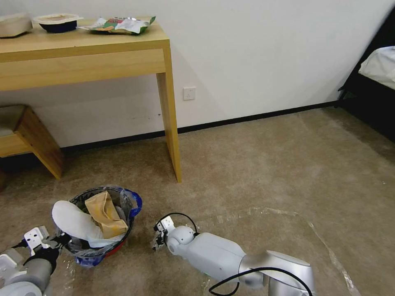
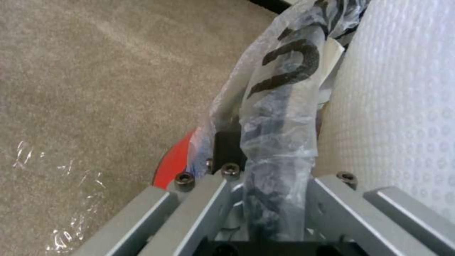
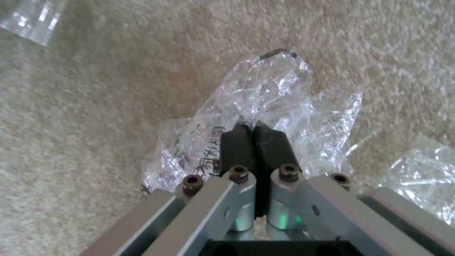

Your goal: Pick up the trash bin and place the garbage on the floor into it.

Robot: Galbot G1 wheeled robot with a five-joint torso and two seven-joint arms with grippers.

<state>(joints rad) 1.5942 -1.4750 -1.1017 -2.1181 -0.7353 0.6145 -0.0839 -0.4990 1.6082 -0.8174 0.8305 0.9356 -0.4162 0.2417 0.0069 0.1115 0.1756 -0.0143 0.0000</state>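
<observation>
Your right gripper (image 3: 256,137), fingers closed on a clear plastic scrap (image 3: 265,106) low at the carpet, has the trash bin (image 1: 101,224) just to its left, held by its rim in your left gripper's (image 2: 265,156) fingers

Unreadable, possibly Chinese print on the clear plastic scrap (image 3: 208,149).

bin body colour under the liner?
Red; the trash bin shows it best in the left wrist view, beside the left tool.
</observation>
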